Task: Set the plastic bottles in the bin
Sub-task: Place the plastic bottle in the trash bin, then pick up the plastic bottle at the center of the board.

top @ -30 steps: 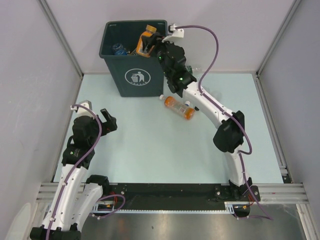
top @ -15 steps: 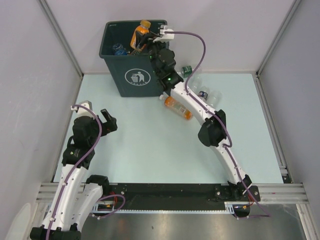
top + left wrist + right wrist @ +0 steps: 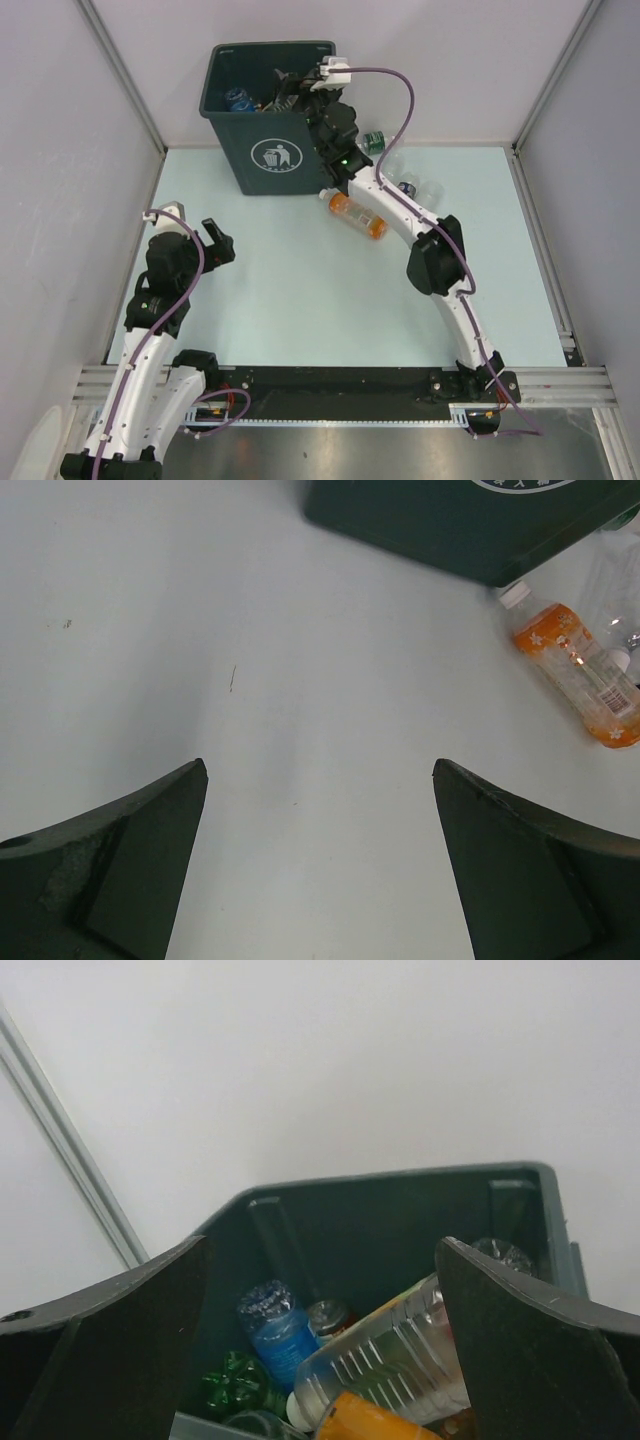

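**Several bottles lay outside the bin, both grippers empty**

Several small plastic bottles were inside the tall dark green-grey plastic bin. The right wrist view showed a blue-labelled bottle, a clear ribbed bottle, a green bottle and part of an orange one at the bottom edge. The right gripper hung over the bin's open top with its jaws spread wide and nothing between them. The left gripper hovered above the pale table, likewise spread and holding nothing.

The nearest bottle outside was the orange-labelled plastic bottle with a white cap. It lay on its side on the table just beside the bin's front right corner. Its long axis ran diagonally, cap toward the bin. It lay to the near side of the right gripper, close by that arm's forearm, and well apart from the left gripper. The right arm therefore looked the likelier one to fetch it, with its jaws set across the bottle's width. A few clear plastic bottles lay beyond the right arm.
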Robot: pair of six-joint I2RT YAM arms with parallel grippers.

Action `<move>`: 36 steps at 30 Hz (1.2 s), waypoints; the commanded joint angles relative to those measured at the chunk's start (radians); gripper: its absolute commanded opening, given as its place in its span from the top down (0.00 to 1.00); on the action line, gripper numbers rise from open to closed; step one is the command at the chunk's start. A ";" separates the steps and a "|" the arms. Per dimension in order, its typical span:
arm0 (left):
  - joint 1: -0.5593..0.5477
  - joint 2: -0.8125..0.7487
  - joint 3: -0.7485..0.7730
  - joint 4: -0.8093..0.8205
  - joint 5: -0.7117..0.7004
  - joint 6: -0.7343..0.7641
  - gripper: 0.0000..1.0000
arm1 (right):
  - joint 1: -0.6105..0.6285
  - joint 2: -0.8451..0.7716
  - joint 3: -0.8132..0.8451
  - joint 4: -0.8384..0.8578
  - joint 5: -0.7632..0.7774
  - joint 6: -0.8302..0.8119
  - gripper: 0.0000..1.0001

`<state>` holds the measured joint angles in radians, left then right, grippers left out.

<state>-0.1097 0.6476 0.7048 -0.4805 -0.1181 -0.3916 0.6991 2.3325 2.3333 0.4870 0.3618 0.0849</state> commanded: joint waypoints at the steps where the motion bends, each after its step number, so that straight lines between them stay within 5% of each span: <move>1: 0.010 -0.006 -0.004 0.028 0.017 -0.007 0.00 | 0.010 -0.162 -0.061 0.127 0.020 -0.048 0.00; 8: 0.011 -0.006 -0.002 0.029 0.020 -0.007 0.00 | 0.023 -0.311 -0.222 0.156 0.043 -0.074 0.00; 13: 0.010 -0.009 -0.004 0.029 0.023 -0.006 0.00 | 0.023 -0.534 -0.506 0.122 0.048 -0.076 0.00; 22: 0.015 -0.002 0.001 0.033 0.046 0.003 0.00 | -0.004 -0.818 -0.759 -0.310 0.254 -0.001 0.00; 26: 0.019 0.007 0.001 0.036 0.054 0.005 0.00 | -0.096 -0.877 -0.779 -0.705 0.252 0.157 0.00; 36: 0.024 0.034 0.001 0.045 0.075 0.003 0.00 | -0.340 -0.900 -0.919 -0.981 0.232 0.352 0.00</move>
<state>-0.0986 0.6765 0.7013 -0.4797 -0.0689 -0.3912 0.4072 1.4418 1.4296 -0.3416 0.5682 0.3607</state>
